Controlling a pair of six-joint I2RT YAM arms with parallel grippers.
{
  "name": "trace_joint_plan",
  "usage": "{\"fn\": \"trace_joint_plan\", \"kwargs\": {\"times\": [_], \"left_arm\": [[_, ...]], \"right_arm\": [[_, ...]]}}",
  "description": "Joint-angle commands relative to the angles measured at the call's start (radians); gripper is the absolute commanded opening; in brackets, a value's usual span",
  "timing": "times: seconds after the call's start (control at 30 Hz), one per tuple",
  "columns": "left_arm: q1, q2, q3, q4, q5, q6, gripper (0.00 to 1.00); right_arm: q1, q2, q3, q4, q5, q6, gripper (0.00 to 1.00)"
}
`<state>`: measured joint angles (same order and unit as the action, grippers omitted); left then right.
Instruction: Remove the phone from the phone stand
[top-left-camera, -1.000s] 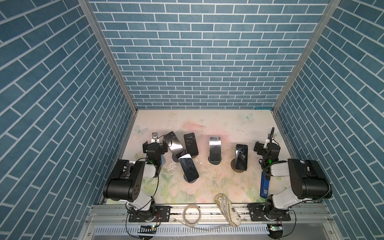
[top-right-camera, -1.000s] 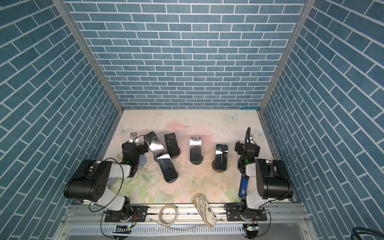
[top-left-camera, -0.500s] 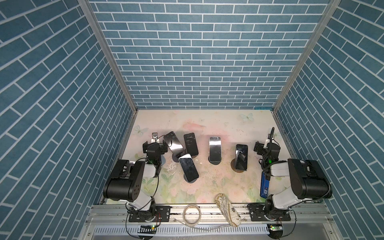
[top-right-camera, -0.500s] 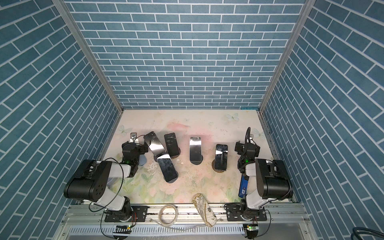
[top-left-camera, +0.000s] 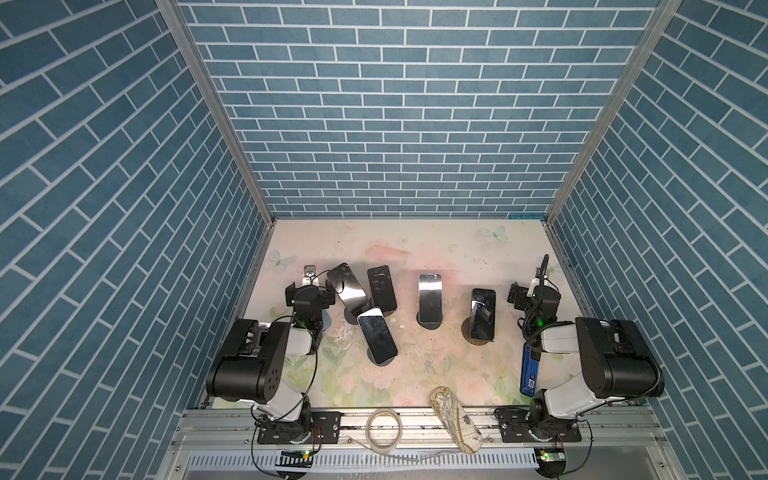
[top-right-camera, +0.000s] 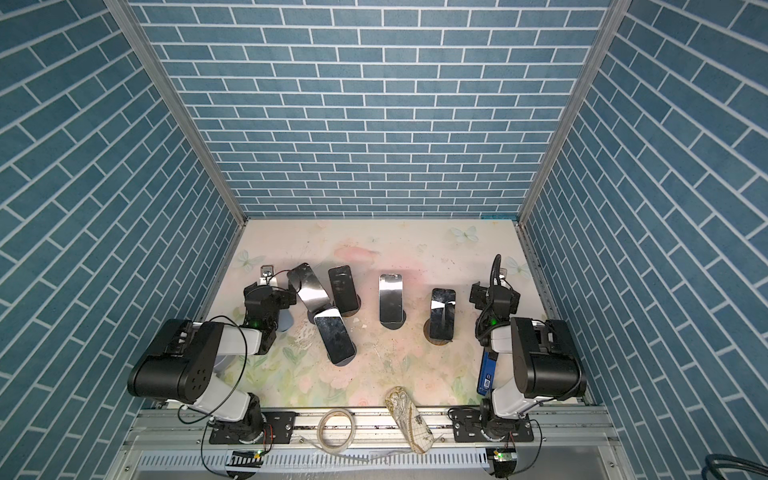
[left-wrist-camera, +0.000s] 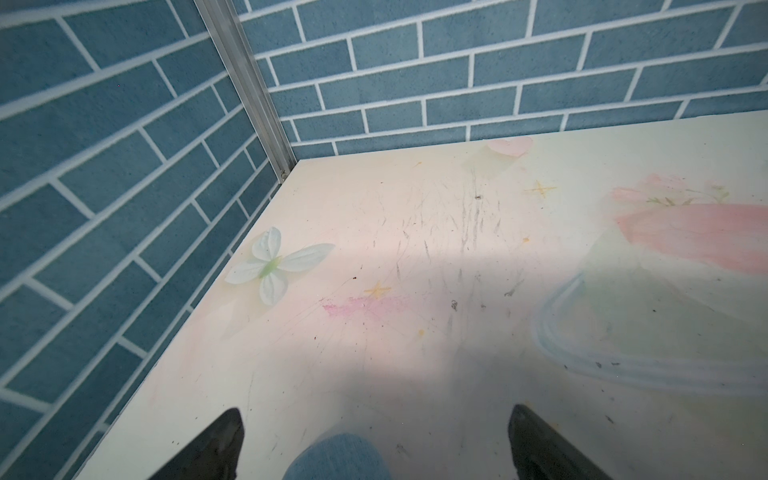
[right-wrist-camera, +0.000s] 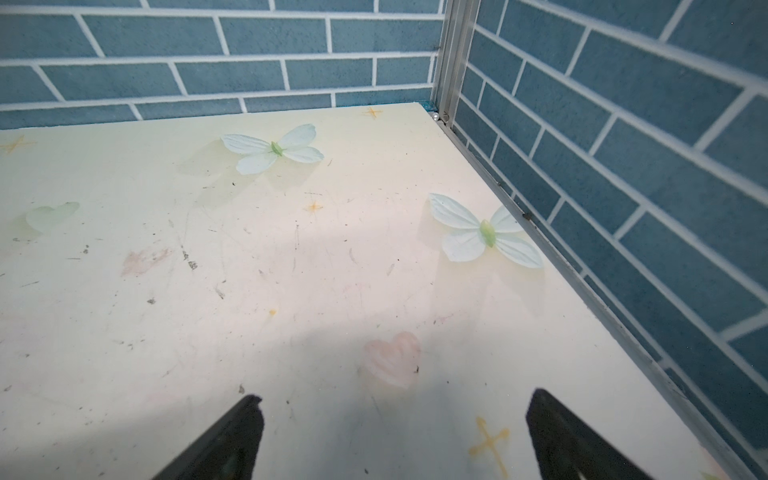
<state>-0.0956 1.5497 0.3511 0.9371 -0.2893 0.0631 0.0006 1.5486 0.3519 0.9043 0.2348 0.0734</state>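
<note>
5 phones leaned on their stands in a loose row across the worktop (top-left-camera: 415, 245), all between the 2 arms. The leftmost phone (top-left-camera: 347, 284) sat tilted, just beside the left gripper (top-left-camera: 309, 289) but not touching it. Next to it stood a dark phone (top-left-camera: 381, 286), and in front of those 2 a front phone (top-left-camera: 376, 338) lay closer to the rail. The middle phone (top-left-camera: 430, 297) stood alone. The rightmost phone (top-left-camera: 483, 309) rested on a round base (top-left-camera: 476, 340), near the right gripper (top-left-camera: 534, 293) yet apart from it.

The left gripper (left-wrist-camera: 374, 415) had its jaws spread wide and empty, with a rounded blue-grey object (left-wrist-camera: 336, 457) on the worktop below them. The right gripper (right-wrist-camera: 395, 399) likewise showed jaws wide apart, with only bare worktop (right-wrist-camera: 291, 270) between them.
</note>
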Motion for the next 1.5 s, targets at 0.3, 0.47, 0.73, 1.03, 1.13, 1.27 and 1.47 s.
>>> {"fn": "trace_joint_plan", "kwargs": {"times": [0.3, 0.47, 0.73, 1.03, 1.13, 1.27, 1.47], "left_arm": [[0.005, -0.111, -0.04, 0.0, -0.093, -0.027, 1.0], [0.005, -0.183, -0.004, -0.126, -0.164, -0.054, 1.0], [0.005, -0.252, 0.064, -0.334, -0.324, -0.101, 1.0], [0.005, -0.439, 0.215, -0.751, -0.357, -0.195, 1.0], [0.004, -0.477, 0.286, -0.895, -0.328, -0.22, 1.0], [0.002, -0.538, 0.338, -1.013, -0.278, -0.275, 1.0], [-0.007, -0.613, 0.381, -1.097, -0.127, -0.345, 1.0]], "right_arm": [[-0.002, -0.208, 0.105, -0.329, 0.033, 0.028, 0.92], [0.004, -0.325, 0.176, -0.562, 0.063, 0.127, 0.99], [0.035, -0.434, 0.307, -0.937, 0.065, 0.242, 0.99], [0.082, -0.471, 0.479, -1.269, -0.019, 0.293, 0.99], [0.11, -0.47, 0.527, -1.357, -0.048, 0.312, 0.99], [0.173, -0.466, 0.591, -1.47, -0.053, 0.332, 0.99], [0.228, -0.482, 0.629, -1.57, -0.138, 0.391, 0.99]]}}
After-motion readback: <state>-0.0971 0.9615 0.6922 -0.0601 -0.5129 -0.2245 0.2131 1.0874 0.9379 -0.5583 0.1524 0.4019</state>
